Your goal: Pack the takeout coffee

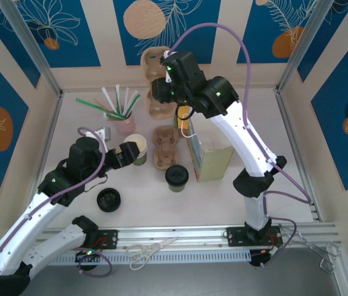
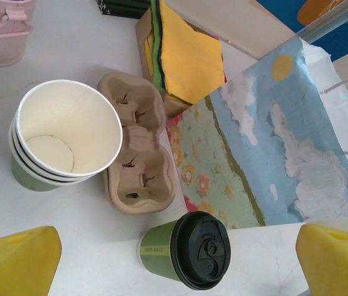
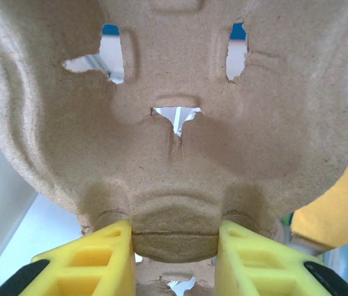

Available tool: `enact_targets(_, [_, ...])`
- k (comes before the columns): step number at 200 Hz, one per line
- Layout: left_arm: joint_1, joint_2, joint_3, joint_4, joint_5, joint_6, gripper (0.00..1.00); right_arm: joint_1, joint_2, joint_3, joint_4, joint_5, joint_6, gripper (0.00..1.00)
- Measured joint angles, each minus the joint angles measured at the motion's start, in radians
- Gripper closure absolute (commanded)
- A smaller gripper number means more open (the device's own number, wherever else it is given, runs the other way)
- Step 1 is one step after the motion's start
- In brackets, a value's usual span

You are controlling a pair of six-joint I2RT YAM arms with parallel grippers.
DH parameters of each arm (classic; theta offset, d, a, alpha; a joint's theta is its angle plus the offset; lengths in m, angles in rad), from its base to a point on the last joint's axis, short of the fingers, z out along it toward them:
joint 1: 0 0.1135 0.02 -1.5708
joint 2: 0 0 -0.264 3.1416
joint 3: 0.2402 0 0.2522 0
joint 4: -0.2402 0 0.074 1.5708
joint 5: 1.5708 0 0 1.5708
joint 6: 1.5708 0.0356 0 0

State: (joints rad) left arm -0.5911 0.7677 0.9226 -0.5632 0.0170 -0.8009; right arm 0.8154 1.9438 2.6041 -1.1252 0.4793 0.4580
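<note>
1. Blue-and-cream patterned wall panels close in a white surface (image 1: 217, 200), and I am watching it from above and from both wrists.
2. The takeout coffee (image 1: 177, 177) stands upright near the middle of the surface with its black lid on. It is free of either arm.
3. Just behind it lies a flat cardboard cup carrier (image 1: 165, 147). Just to its right stands a paper bag (image 1: 210, 159) printed with clouds and flowers.
4. A stack of lidless cups (image 1: 136, 149) sits to the left of that carrier, touching or nearly touching it; I cannot tell which.
5. My left fingers (image 2: 13, 262) are spread wide and hold nothing. From above they sit close to the cup stack, with the coffee ahead of them and apart.
6. A loose black lid (image 1: 108, 199) rests nearer the front, left of the coffee and well apart from it.
7. Yellow and green napkins (image 2: 186, 55) sit in a brown holder behind the bag. A pink bucket (image 1: 124, 123) of straws stands at the back left.
8. My right fingers (image 3: 93, 262) are pinched on the narrow middle of a second carrier (image 3: 174, 123), held up in the air near the back wall.
9. Scissors (image 1: 152, 251) lie on the rail by the arm bases.
</note>
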Motion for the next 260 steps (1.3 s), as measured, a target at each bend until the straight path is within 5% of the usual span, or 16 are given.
enact_targets(94, [0.0,0.045,0.077,0.007,0.056,0.093,0.01,-0.124,-0.282,-0.36,0.048,0.169,-0.1,0.69])
enact_targets(177, [0.0,0.1,0.092,0.032,0.098,0.109,0.0,-0.209,-0.447,-0.729,0.063,0.143,-0.097,0.69])
enact_targets(260, [0.0,0.119,0.134,0.031,0.111,0.15,0.0,-0.234,-0.479,-0.85,0.068,0.044,-0.086,0.69])
